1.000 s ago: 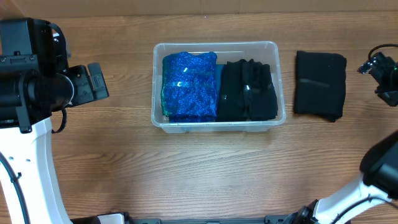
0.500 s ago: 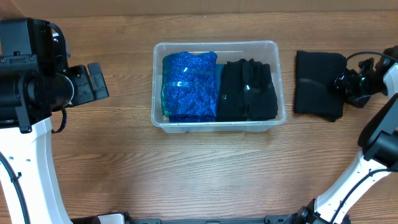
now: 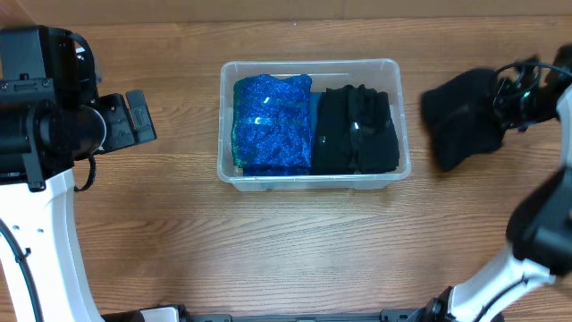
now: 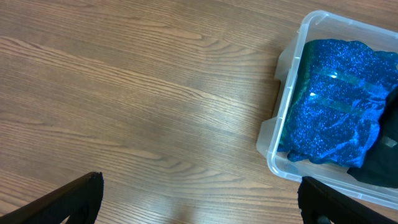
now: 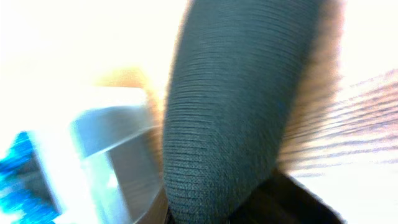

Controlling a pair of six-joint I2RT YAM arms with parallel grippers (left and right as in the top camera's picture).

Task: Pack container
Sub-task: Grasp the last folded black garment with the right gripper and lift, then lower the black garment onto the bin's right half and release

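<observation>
The clear container (image 3: 308, 63) stands mid-table, holding a blue glittery cloth (image 3: 273, 122) on its left and a black cloth (image 3: 356, 131) on its right. To its right, a second black folded cloth (image 3: 460, 125) hangs bunched and blurred, with my right gripper (image 3: 502, 103) shut on its right edge. In the right wrist view this dark knit cloth (image 5: 242, 106) runs down the middle of the frame, with the container (image 5: 106, 146) behind it. My left gripper (image 3: 147, 116) stands open over bare wood, left of the container (image 4: 277, 134); its fingers (image 4: 68, 202) hold nothing.
The wooden table (image 3: 295, 241) runs around the container on all sides. The left arm's white base (image 3: 45, 233) stands at the left edge, and the right arm's white link (image 3: 509, 277) rises at the lower right.
My right gripper swung in from the right edge onto the black cloth, shut on it, and pulled it up, so it now hangs bunched. The left arm has not moved.
</observation>
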